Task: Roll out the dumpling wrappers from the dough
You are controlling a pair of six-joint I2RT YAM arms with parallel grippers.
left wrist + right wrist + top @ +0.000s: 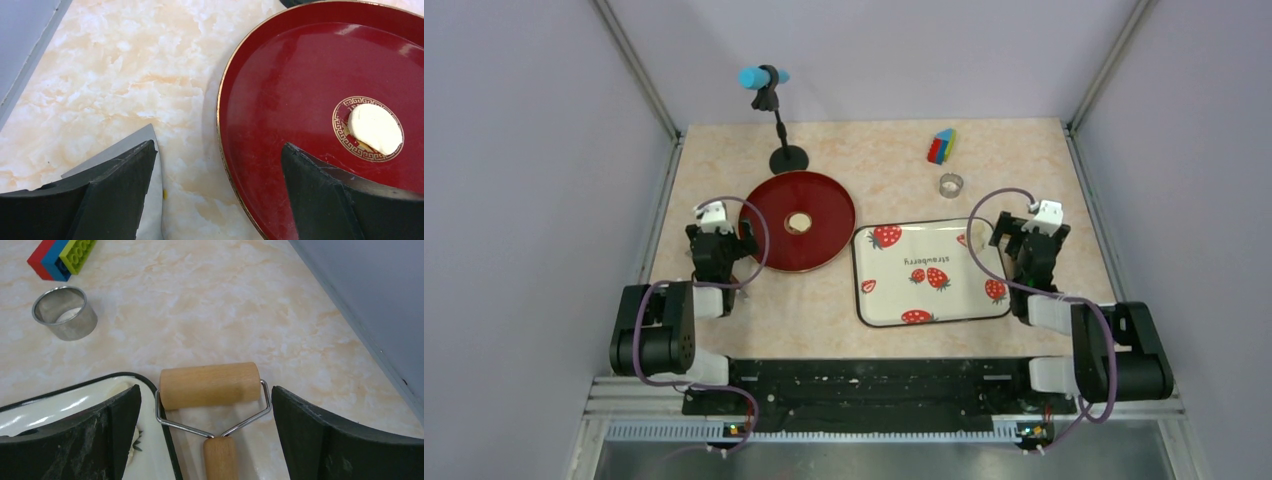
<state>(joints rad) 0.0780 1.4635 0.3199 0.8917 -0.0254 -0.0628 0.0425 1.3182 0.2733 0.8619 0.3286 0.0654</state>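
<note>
Wide-spread black fingers frame both wrist views: my left gripper [218, 146] and right gripper [205, 390] stand fully apart and hold nothing. The dough [376, 128], a small pale lump, sits on the gold emblem at the centre of the red plate [300, 75], ahead and to the right of the left jaws. Beside the plate lies the strawberry tray [894, 290]. Just off its right edge, the rolling pin [210, 385] lies below the right jaws. I'd fetch the lump first: centre over it and pinch gently, without squashing it.
</note>
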